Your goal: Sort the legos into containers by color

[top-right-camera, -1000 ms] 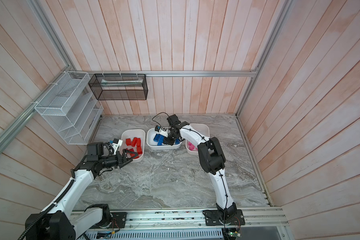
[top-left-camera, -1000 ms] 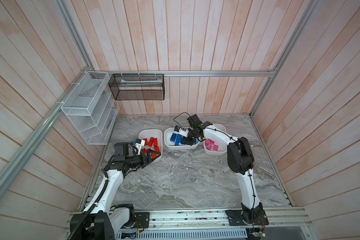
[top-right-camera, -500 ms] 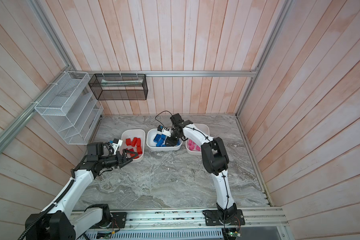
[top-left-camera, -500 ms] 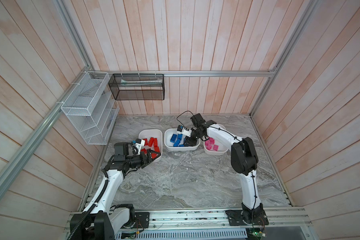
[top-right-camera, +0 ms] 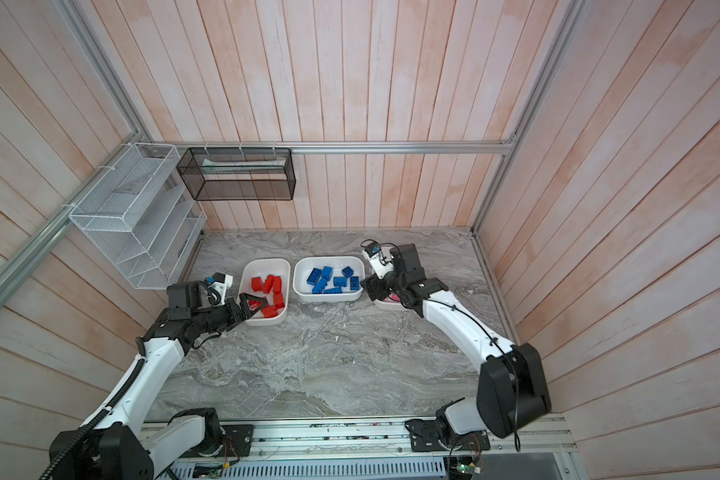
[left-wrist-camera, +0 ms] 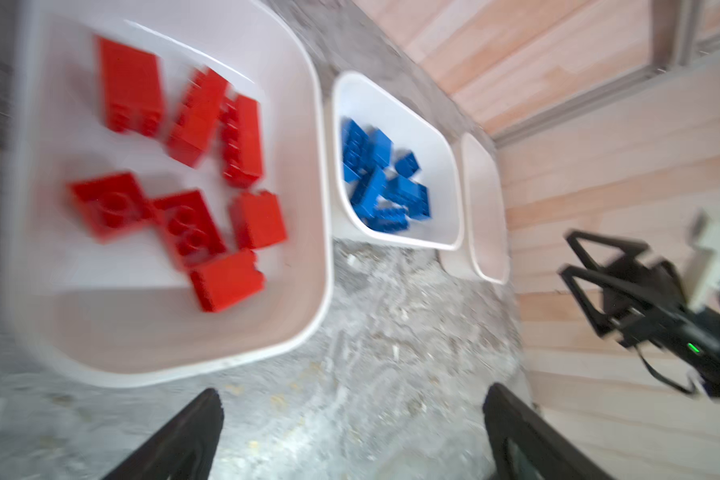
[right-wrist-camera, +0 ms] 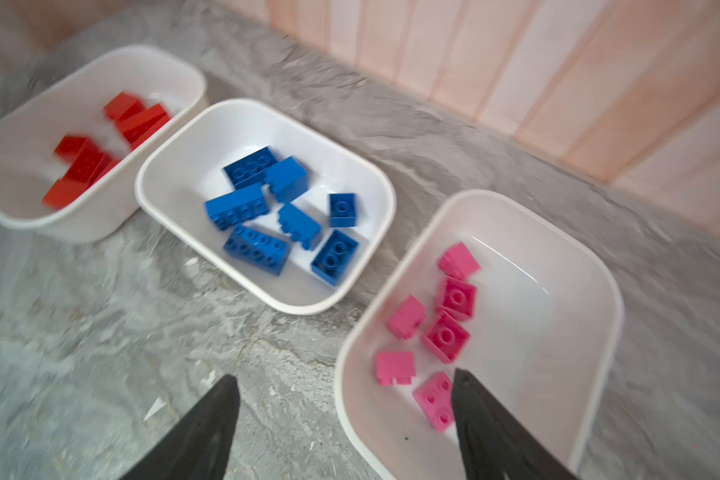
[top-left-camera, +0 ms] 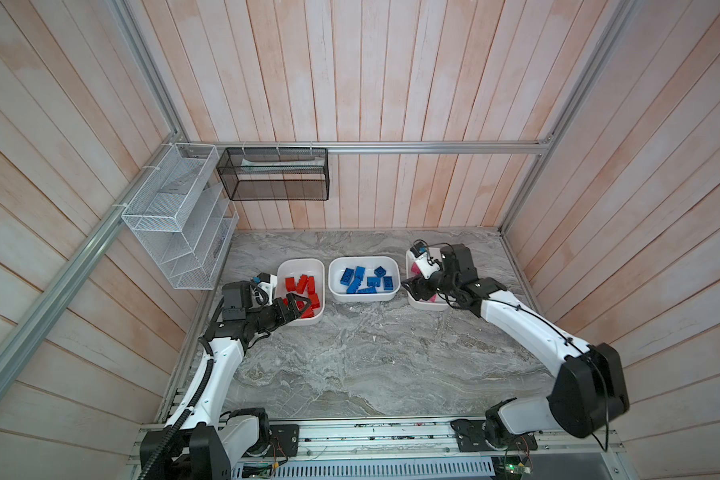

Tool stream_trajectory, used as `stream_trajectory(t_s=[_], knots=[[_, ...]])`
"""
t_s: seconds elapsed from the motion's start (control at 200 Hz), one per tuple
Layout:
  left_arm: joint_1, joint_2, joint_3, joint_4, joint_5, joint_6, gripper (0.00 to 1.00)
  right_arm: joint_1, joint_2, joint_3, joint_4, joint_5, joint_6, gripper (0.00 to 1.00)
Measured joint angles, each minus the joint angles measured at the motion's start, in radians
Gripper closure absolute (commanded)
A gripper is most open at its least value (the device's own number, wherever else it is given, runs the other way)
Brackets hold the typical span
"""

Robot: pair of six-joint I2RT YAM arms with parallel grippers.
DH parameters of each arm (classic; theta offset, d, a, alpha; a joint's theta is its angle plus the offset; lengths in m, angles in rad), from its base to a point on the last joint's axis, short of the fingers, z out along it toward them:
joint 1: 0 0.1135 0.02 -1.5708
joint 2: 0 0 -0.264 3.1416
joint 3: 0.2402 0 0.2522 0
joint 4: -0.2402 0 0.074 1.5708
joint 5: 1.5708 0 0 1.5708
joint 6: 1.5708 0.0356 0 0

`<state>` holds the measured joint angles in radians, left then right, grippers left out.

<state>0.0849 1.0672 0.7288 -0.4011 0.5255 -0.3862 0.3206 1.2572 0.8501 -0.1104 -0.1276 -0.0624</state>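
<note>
Three white containers stand in a row at the back of the table. The left one [top-left-camera: 300,262] holds several red legos [left-wrist-camera: 192,183], the middle one [top-left-camera: 362,259] several blue legos [right-wrist-camera: 275,212], and the right one [right-wrist-camera: 616,316] several pink legos [right-wrist-camera: 445,332]. In both top views my left gripper [top-left-camera: 298,301] [top-right-camera: 252,301] hangs open over the red container's near-left corner, nothing between its fingers [left-wrist-camera: 213,415]. My right gripper [top-left-camera: 412,286] [right-wrist-camera: 346,376] is open and empty above the pink container's near-left rim, and its arm hides most of that container in both top views.
A white wire-mesh rack [top-left-camera: 175,224] hangs on the left wall and a black mesh basket [top-left-camera: 273,174] on the back wall. Wooden walls and aluminium rails close in the grey marble table [top-left-camera: 350,353]. The arms' bases sit on the front rail [top-left-camera: 371,436].
My right gripper has opened and drawn back to the right, from over the blue container to the pink container's near-left rim. The left arm has hardly shifted.
</note>
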Motion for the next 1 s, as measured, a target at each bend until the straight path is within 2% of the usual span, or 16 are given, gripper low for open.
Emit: stream_trajectory(t_s=[0.1, 0.215, 0.325, 0.4, 0.525, 0.675, 0.915, 1.0], knots=[[0.006, -0.023, -0.009, 0.068, -0.211, 0.002, 0.0, -0.111, -0.126, -0.176, 0.096, 0.108, 0.119, 0.06], [0.009, 0.011, -0.02, 0.196, -0.405, 0.01, 0.0, -0.184, -0.207, -0.325, 0.218, 0.242, 0.195, 0.02], [0.01, 0.102, -0.037, 0.325, -0.533, 0.037, 0.0, -0.239, -0.217, -0.443, 0.369, 0.349, 0.2, 0.02], [0.011, 0.138, -0.087, 0.424, -0.586, 0.073, 0.0, -0.264, -0.205, -0.512, 0.485, 0.375, 0.191, 0.02], [0.012, 0.15, -0.21, 0.597, -0.597, 0.151, 0.0, -0.284, -0.121, -0.594, 0.698, 0.376, 0.136, 0.02], [0.013, 0.201, -0.338, 0.82, -0.529, 0.237, 0.0, -0.304, 0.031, -0.629, 0.922, 0.335, 0.065, 0.02], [0.013, 0.311, -0.368, 1.055, -0.394, 0.323, 0.0, -0.33, 0.14, -0.625, 1.162, 0.146, 0.031, 0.02], [0.02, 0.342, -0.353, 1.101, -0.354, 0.339, 0.0, -0.33, 0.204, -0.627, 1.233, 0.121, 0.031, 0.02]])
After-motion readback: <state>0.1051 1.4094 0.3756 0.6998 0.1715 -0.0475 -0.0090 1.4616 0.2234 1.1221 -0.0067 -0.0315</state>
